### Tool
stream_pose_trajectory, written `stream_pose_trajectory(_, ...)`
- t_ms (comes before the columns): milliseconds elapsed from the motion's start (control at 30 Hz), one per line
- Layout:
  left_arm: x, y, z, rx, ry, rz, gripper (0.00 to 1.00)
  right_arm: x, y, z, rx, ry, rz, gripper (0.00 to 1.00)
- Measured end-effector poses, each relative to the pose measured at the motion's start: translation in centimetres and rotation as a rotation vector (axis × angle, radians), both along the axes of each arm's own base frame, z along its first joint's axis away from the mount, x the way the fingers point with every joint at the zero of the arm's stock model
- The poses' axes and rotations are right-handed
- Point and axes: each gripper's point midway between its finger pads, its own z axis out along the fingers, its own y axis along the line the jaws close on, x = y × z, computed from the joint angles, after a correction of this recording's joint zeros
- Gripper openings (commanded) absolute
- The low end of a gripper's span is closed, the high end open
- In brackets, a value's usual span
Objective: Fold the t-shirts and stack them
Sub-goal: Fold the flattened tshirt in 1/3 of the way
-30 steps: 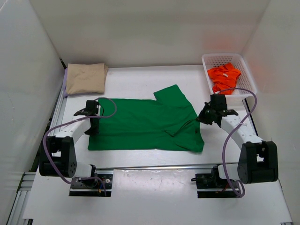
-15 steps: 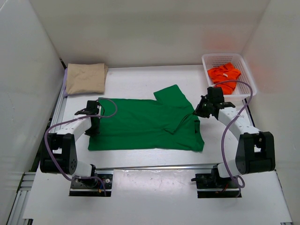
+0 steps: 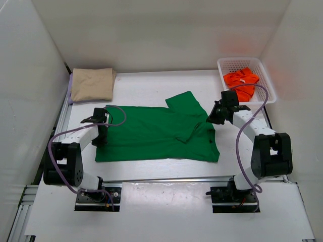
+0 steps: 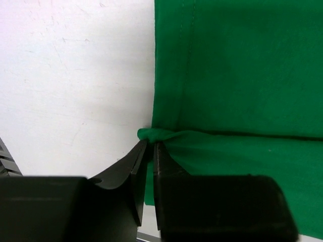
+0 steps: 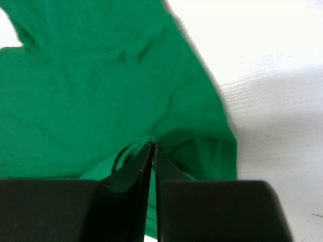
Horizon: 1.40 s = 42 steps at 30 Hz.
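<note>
The green t-shirt (image 3: 151,136) is one plain, unpatterned colour. The tan t-shirt (image 3: 92,84) is plain too, with a sliver of lavender cloth (image 3: 69,89) at its edge. The orange-red t-shirt (image 3: 240,80) is bright, the lattice basket (image 3: 239,60) and the surface (image 3: 146,85) white, the cables (image 3: 50,151) purple.

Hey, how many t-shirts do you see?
3: green t-shirt spread mid-table, tan t-shirt folded far left, orange t-shirt in the basket. Another may hide beneath the tan one.

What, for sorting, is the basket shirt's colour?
The shirt is orange-red; the top view shows it best.
</note>
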Motion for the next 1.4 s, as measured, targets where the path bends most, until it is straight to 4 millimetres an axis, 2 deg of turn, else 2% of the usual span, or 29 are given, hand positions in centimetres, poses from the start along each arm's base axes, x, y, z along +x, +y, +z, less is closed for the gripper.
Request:
stream_pose_trajectory(67, 0.3, 0.0, 0.1, 0.003, -0.003, 0.001, 0.24, 0.2, 0.0, -0.4, -0.009, 0.016, 0.003, 0.27)
stream_pose_trajectory(100, 0.5, 0.1, 0.3, 0.005, -0.009, 0.002, 0.27, 0.3, -0.1, -0.6, -0.013, 0.025, 0.006, 0.35)
stream_pose_trajectory(200, 1.1, 0.4, 0.8, 0.023, -0.026, 0.005, 0.43, 0.7, -0.1, -0.4, -0.023, 0.029, 0.006, 0.45)
stream_pose_trajectory(233, 1.3, 0.6, 1.1, 0.035, -0.034, 0.009, 0.59, 0.8, -0.2, -0.2, -0.027, 0.03, 0.006, 0.46)
stream_pose_trajectory(300, 1.6, 1.0, 1.5, 0.054, -0.046, 0.018, 0.7, 1.0, -0.3, 0.4, -0.035, 0.025, 0.005, 0.49)
stream_pose_trajectory(367, 1.7, 1.5, 1.7, 0.065, -0.054, 0.036, 0.8, 0.9, -0.3, 1.0, -0.042, 0.021, 0.007, 0.57)
stream_pose_trajectory(500, 0.7, 2.5, 2.2, 0.037, -0.049, 0.087, 0.85, -1.3, -0.8, 2.4, -0.065, 0.041, 0.016, 0.64)
stream_pose_trajectory(567, 0.0, 2.6, 2.5, 0.008, -0.041, 0.103, 0.85, -2.9, -1.1, 2.8, -0.073, 0.051, 0.009, 0.67)
stream_pose_trajectory(633, -0.6, 2.5, 2.6, -0.018, -0.023, 0.11, 0.85, -4.9, -1.5, 2.2, -0.081, 0.075, 0.001, 0.72)
stream_pose_trajectory(733, -1.3, 1.8, 1.9, -0.054, 0.016, 0.1, 0.85, -9.1, -2.4, 0.0, -0.097, 0.164, -0.022, 0.76)
stream_pose_trajectory(900, -2.7, 0.5, 0.4, -0.125, 0.105, 0.086, 0.85, -14.4, -3.0, -3.6, -0.096, 0.299, -0.045, 0.77)
stream_pose_trajectory(1033, -3.1, -0.2, -0.1, -0.165, 0.135, 0.078, 0.85, -16.7, -2.5, -5.4, -0.051, 0.354, -0.057, 0.77)
stream_pose_trajectory(1133, -3.7, -0.5, -0.7, -0.177, 0.161, 0.078, 0.8, -17.6, -2.1, -6.6, -0.021, 0.388, -0.073, 0.77)
stream_pose_trajectory(1167, -4.0, -0.5, -1.0, -0.18, 0.177, 0.079, 0.73, -17.8, -1.9, -6.8, -0.007, 0.401, -0.082, 0.77)
stream_pose_trajectory(1233, -4.2, -0.9, -1.4, -0.201, 0.193, 0.078, 0.66, -17.8, -1.9, -6.8, 0.0, 0.408, -0.103, 0.77)
stream_pose_trajectory(1267, -4.2, -1.0, -1.4, -0.208, 0.194, 0.079, 0.61, -17.8, -1.9, -6.9, 0.002, 0.409, -0.111, 0.74)
stream_pose_trajectory(1300, -4.2, -1.2, -1.4, -0.215, 0.195, 0.078, 0.51, -17.8, -1.9, -6.9, 0.002, 0.411, -0.122, 0.67)
stream_pose_trajectory(1333, -4.2, -1.3, -1.5, -0.224, 0.196, 0.079, 0.43, -17.8, -1.9, -6.9, 0.006, 0.413, -0.131, 0.47)
stream_pose_trajectory(1400, -4.2, -1.6, -1.6, -0.238, 0.2, 0.079, 0.3, -17.8, -1.8, -7.3, 0.016, 0.414, -0.143, 0.23)
